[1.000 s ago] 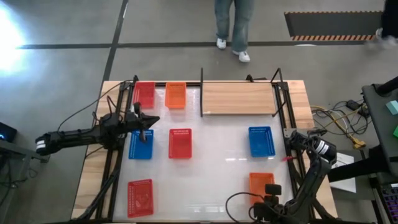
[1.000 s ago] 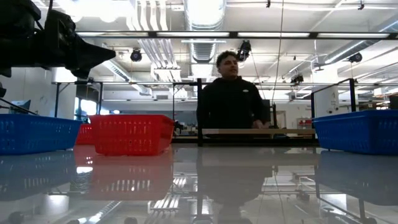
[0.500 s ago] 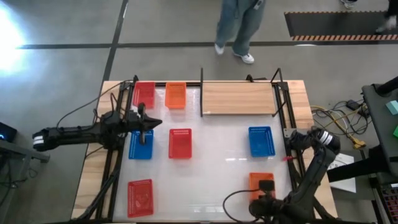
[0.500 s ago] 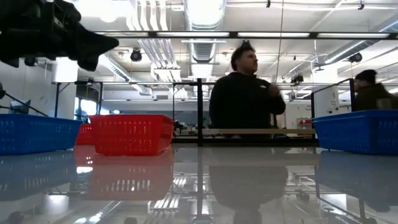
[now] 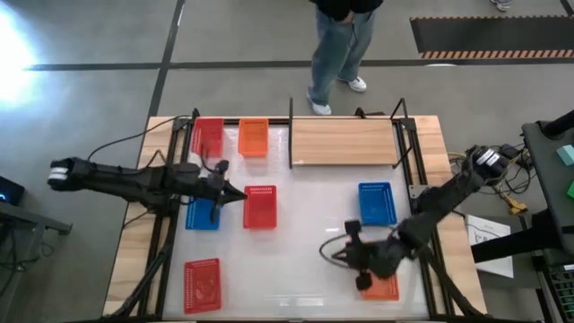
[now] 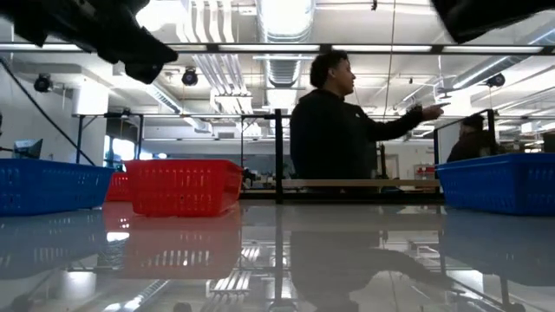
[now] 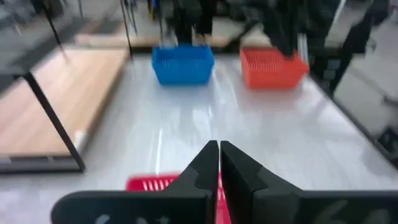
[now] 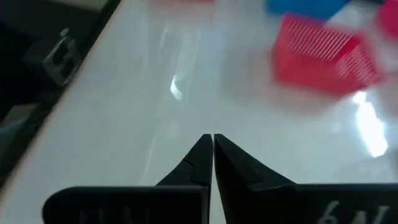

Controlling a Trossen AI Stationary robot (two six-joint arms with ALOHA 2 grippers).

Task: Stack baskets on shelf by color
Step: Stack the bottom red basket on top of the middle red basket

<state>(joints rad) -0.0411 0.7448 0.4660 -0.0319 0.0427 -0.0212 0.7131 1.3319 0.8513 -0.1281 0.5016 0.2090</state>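
My left gripper, fingers pressed together and empty, hovers at frame centre-left beside the red plastic mesh basket. My right gripper, likewise clenched, sits lower right. The overhead view shows the light-wood shelf board, bare, upper centre.

Shelf bare — black posts flank it.
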